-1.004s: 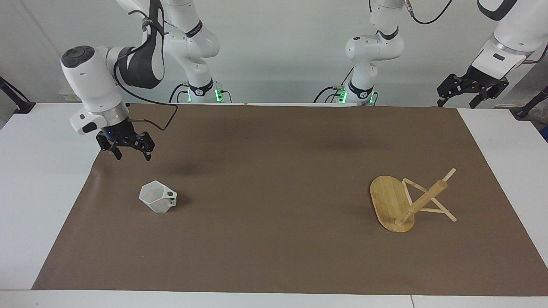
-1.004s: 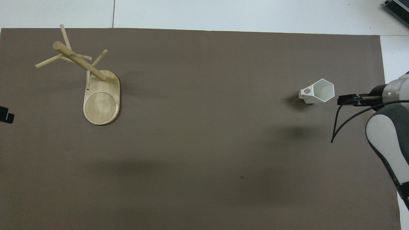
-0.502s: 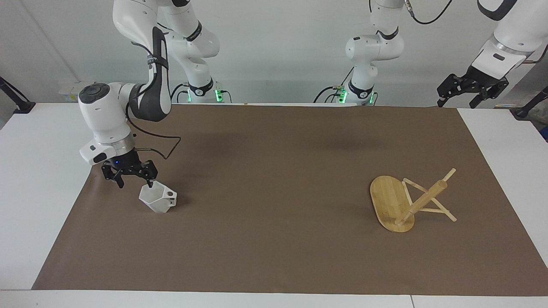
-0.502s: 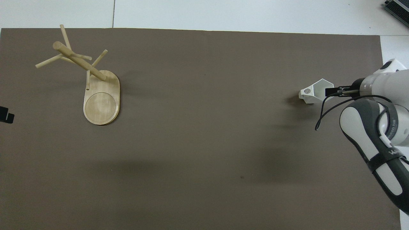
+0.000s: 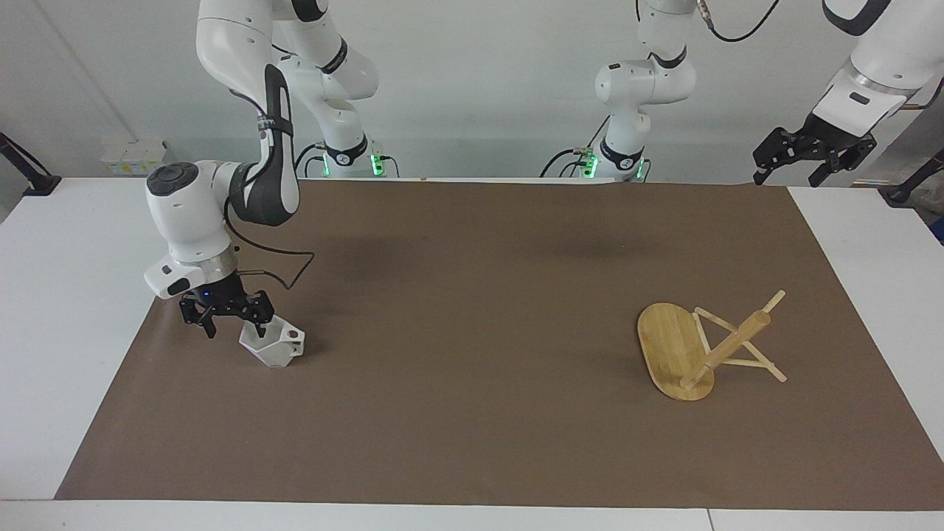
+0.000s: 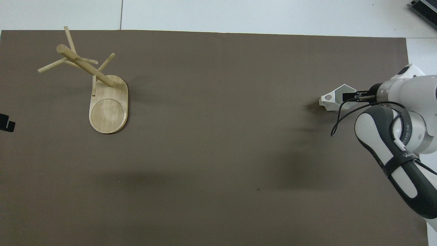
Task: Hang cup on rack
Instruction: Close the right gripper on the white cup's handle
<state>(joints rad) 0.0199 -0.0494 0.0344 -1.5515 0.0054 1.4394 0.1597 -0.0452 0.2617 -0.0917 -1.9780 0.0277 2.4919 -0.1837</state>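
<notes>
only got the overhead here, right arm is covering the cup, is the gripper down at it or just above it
observer: Down at it. In the facing view the right gripper is open, one finger inside the cup rim, the other outside it toward the right arm's end of the table.
operator: cup off the mat yet
observer: No, its base sits on the brown mat.
operator: left arm? i just see a black bit at the edge
observer: The left gripper waits, open and raised at its own end of the table, well clear of the rack.
</notes>
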